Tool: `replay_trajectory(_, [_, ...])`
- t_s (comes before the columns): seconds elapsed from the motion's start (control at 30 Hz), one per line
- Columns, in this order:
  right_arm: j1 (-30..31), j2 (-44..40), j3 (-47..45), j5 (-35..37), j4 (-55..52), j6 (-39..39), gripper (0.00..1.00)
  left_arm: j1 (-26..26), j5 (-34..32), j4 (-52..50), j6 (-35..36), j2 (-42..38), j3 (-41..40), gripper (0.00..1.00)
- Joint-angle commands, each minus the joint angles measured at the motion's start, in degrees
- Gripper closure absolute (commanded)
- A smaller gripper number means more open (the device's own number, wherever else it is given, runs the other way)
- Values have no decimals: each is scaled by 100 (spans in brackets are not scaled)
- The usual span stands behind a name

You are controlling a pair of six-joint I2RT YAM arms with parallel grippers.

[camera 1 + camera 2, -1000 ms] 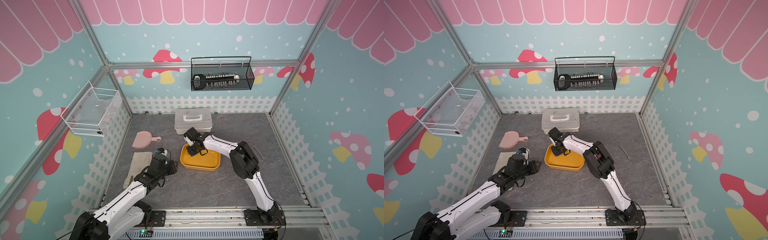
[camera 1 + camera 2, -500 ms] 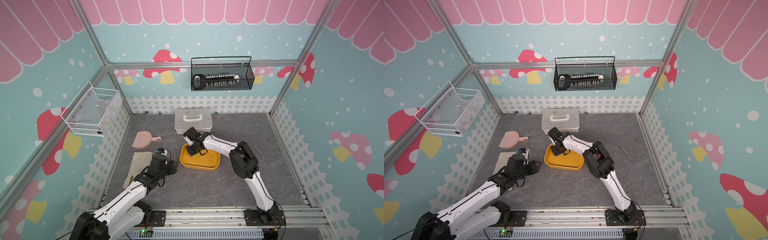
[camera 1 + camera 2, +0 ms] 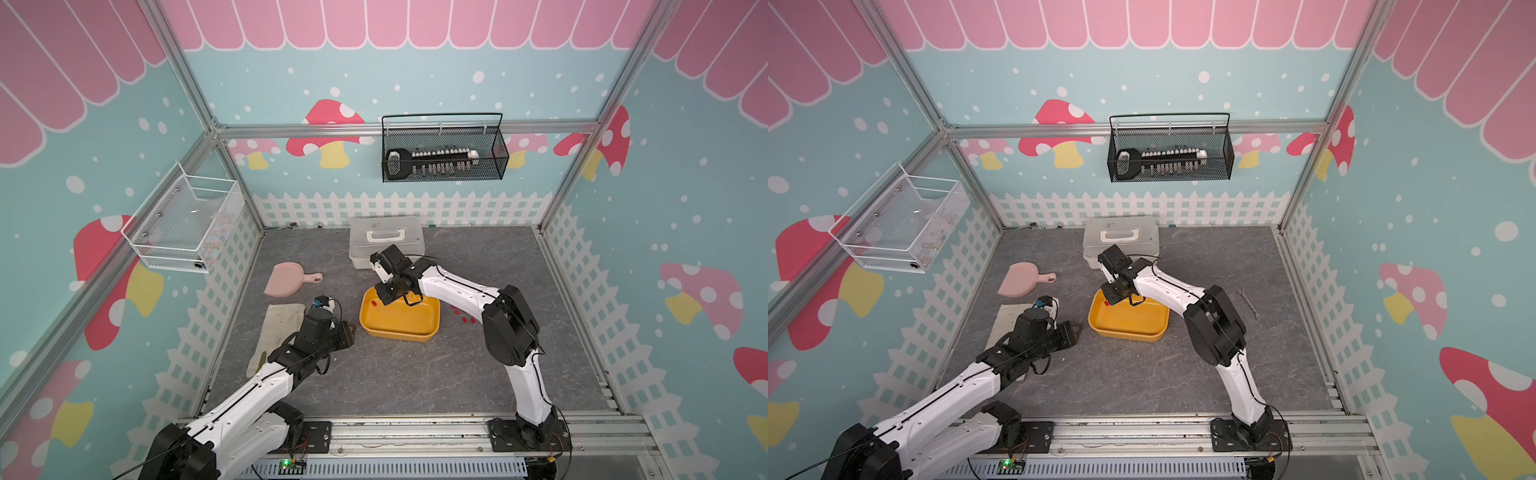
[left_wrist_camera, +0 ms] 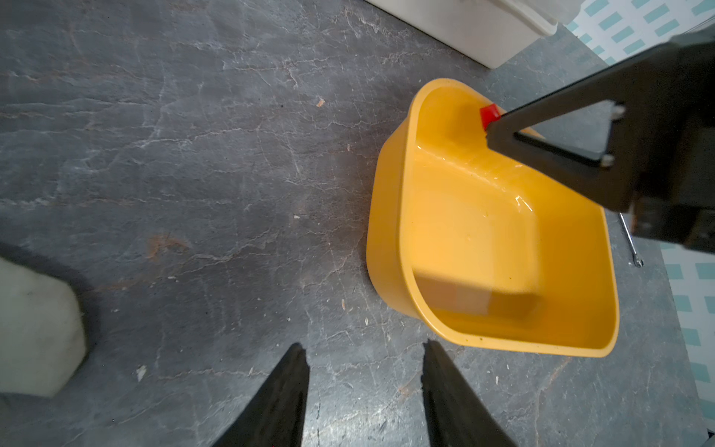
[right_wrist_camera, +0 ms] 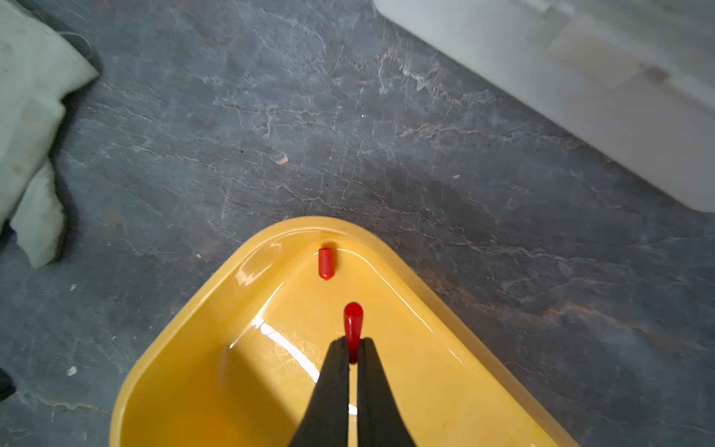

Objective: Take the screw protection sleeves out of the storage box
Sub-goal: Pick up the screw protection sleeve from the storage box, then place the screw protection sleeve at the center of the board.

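Grey stone-look tabletop (image 3: 415, 374), fenced by pastel mushroom-print walls (image 3: 685, 208): in the foreground, the left gripper (image 4: 363, 348) is poised just beside the yellow storage box (image 3: 395, 336), jaws parted and empty. At the box's far corner the right gripper (image 5: 353, 344) is pinched tight on one red sleeve (image 5: 353, 321); a second sleeve (image 5: 326, 263) lies in that corner. Loose sleeves (image 3: 463, 318) dot the table beside the box; behind it stands a white lidded case (image 3: 386, 237), and a black wire basket (image 3: 442, 153) hangs on the back wall.

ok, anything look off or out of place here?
Nothing spilled or damaged. The right gripper pinches the held sleeve only by its end, most of it poking past the tips, so the hold looks marginal. A stray wrench lies off to the right.
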Motion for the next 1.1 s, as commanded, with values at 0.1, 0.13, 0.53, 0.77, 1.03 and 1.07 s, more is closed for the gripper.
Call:
replay_trajectory(0.1, [44,-678,-594,111,-10,-22,91,34,75,-84,-18,-140,25,50])
replay_trajectory(0.13, [43,-788,-686,131,-14,-31,91,32,83,-88,-22,-148,20,50])
replay_trajectory(0.53, [-309,-2506,-2364,379,21,-4,90,21,94,-442,-74,-623,-55,50])
replay_trajectory(0.77, [-791,-3453,-3371,325,22,2,90,-37,41,-471,-128,-724,0,50])
replay_trajectory(1.03, [-1725,-4266,-4411,118,116,-142,90,-101,24,-470,-75,-395,222,50])
replay_trajectory(1.07, [-1839,-4311,-4495,98,124,-182,90,-127,6,-461,-79,-385,233,50])
